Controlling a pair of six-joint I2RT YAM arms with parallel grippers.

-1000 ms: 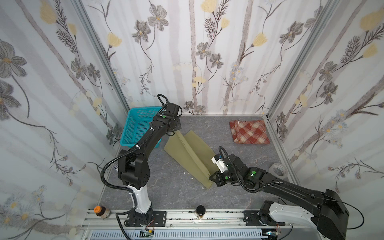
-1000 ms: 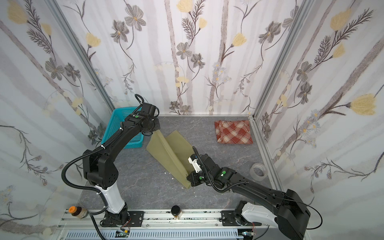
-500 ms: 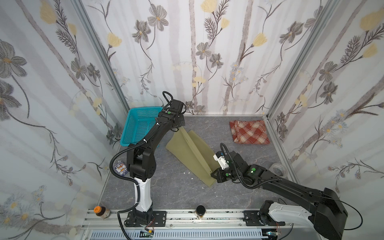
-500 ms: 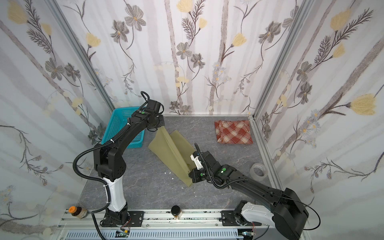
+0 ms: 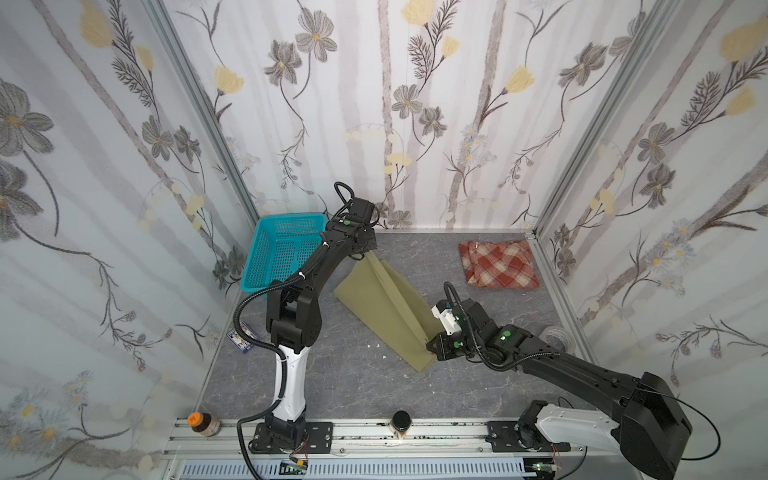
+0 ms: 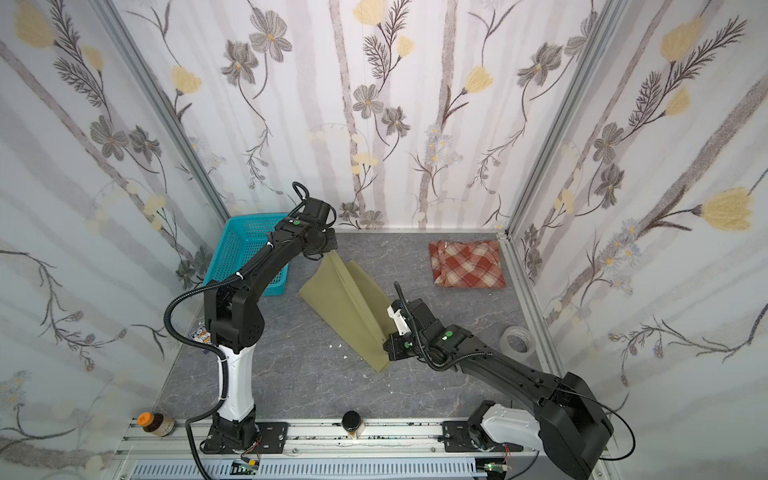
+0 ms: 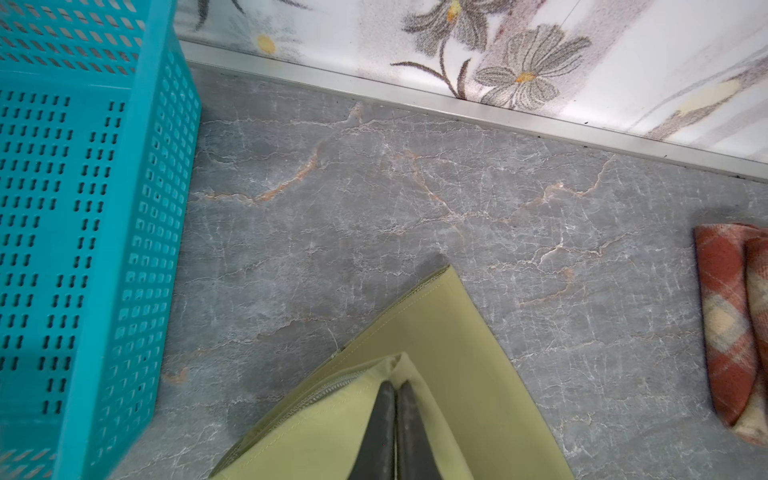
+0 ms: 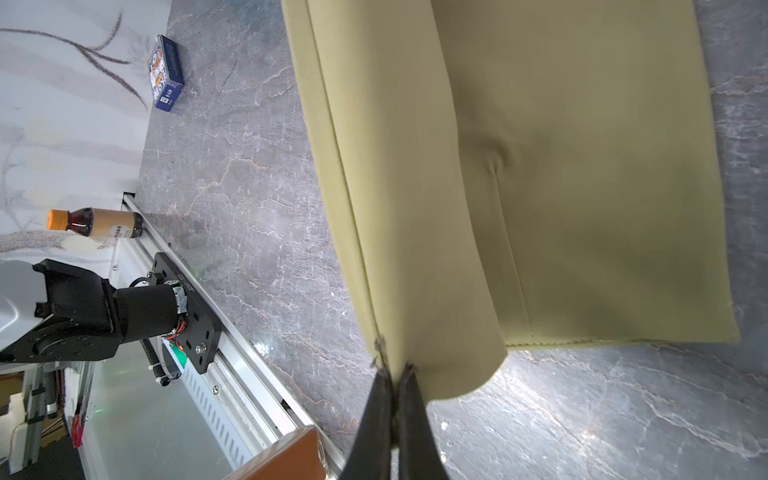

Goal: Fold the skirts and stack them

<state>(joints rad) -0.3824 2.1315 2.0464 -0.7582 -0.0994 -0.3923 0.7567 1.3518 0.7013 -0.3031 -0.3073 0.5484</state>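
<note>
The olive-green skirt point(image 5: 384, 309) point(image 6: 347, 309) lies stretched slantwise across the middle of the table, one long side folded up as a ridge. My left gripper point(image 5: 366, 254) point(image 6: 329, 257) point(image 7: 395, 388) is shut on the skirt's far corner by the zipper point(image 7: 328, 386). My right gripper point(image 5: 430, 345) point(image 6: 385, 345) point(image 8: 395, 376) is shut on the near hem corner of the same skirt point(image 8: 540, 166), lifting it. The plaid skirt point(image 5: 498, 264) point(image 6: 467, 264) point(image 7: 731, 324) lies folded at the back right, apart from both grippers.
A turquoise mesh basket point(image 5: 282, 253) point(image 6: 245, 249) point(image 7: 83, 208) stands at the back left beside my left arm. A tape roll point(image 5: 557, 336) point(image 6: 517, 338) lies by the right wall. A card box point(image 5: 243, 334) point(image 8: 166, 75), a bottle point(image 5: 203, 424) point(image 8: 95, 222) and a jar point(image 5: 401, 422) sit along the left and front edges.
My left gripper has carried the skirt's far corner toward the back and right, away from the basket. The skirt has shifted right with it; my right gripper has moved slightly back.
</note>
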